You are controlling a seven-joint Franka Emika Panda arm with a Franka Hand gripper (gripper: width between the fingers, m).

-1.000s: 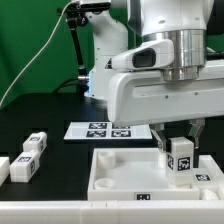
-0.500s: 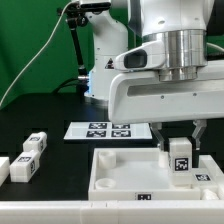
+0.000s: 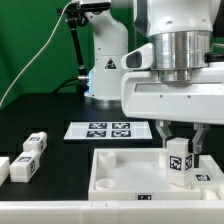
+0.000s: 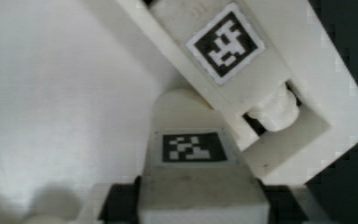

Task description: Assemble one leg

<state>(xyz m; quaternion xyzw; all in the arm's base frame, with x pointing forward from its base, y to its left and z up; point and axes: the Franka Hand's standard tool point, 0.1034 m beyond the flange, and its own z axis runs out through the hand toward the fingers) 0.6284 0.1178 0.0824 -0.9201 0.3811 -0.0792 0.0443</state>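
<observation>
My gripper is shut on a white leg, a small oblong block with black-and-white tags. It holds the leg upright over the exterior view's right part of the large white rimmed panel. In the wrist view the leg fills the space between the dark fingers, above the panel, and another leg lying beside the panel carries a tag. Whether the leg's lower end touches the panel is hidden. Two more legs lie at the exterior view's left on the black table.
The marker board lies flat behind the panel. The robot base stands at the back against a green backdrop. A white ledge runs along the front edge.
My gripper with the leg has shifted slightly toward the exterior view's right over the panel. The loose legs and the panel have not moved.
</observation>
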